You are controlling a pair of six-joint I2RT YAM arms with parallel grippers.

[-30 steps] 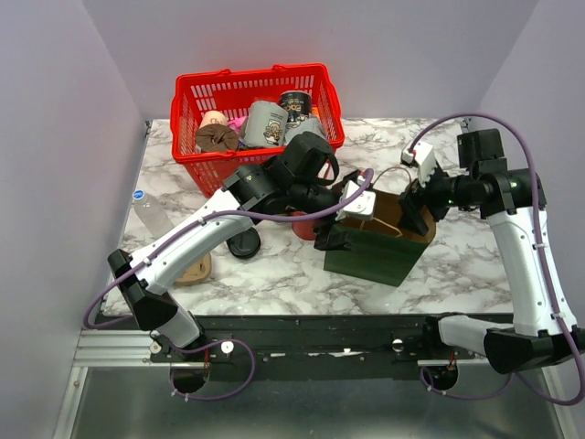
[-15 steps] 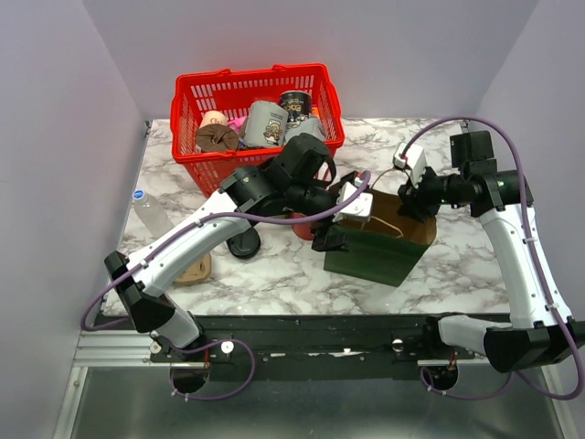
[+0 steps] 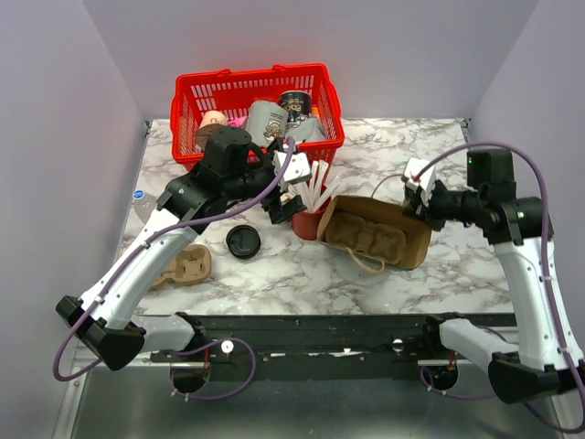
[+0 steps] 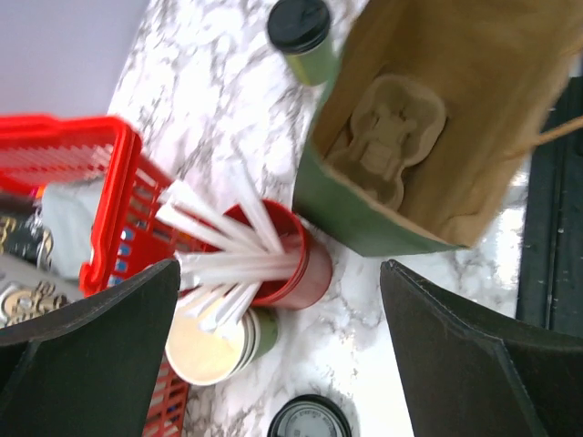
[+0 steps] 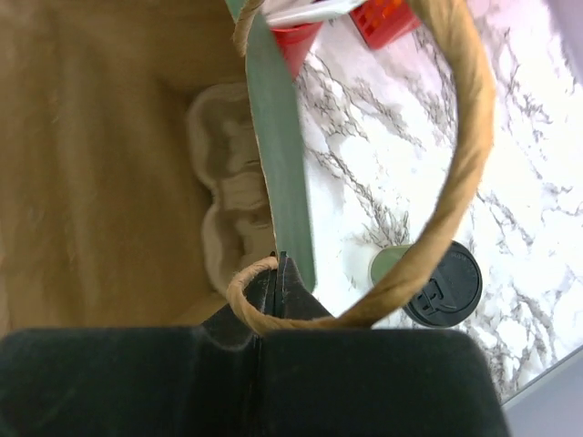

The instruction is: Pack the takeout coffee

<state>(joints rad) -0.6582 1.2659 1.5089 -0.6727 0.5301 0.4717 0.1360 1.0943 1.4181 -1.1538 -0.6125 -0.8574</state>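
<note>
Beside the paper bag (image 4: 360,228), on the bench (image 4: 228,82): takeout coffee (image 4: 301,36), upright, black lid on, just outside the bag's green wall. Can't tell if touching. Right wrist view shows the same cup (image 5: 446,287) on the marble next to the bag. Overhead cam doesn't show it, prob. hidden under the right arm.

Bag mouth open. Cup carrier (image 4: 387,137) sits on its floor, wells empty. Right tool (image 5: 278,269) pinched tight on the bag rim by the root of the rope handle, keeping the mouth open. Left tool (image 4: 278,273): fingers spread wide, nothing betw. them. It hangs above the red cup (image 4: 296,264) of white sticks and the stack of green cups (image 4: 214,346), near the red basket (image 4: 100,182). Loose black lid (image 3: 243,241) lies apart on the bench.

Step, my read: bag prepped w/ carrier, coffee not yet picked up. Next calls for the right tool to draw the bag toward the bench's front edge, away from the lidded cup, while the left tool stays by the sticks; after that, grip the cup body below the lid, keep it upright and lower it into a carrier well. Watch: sticks close to the left tool, and little finger room betw. cup and bag wall.
</note>
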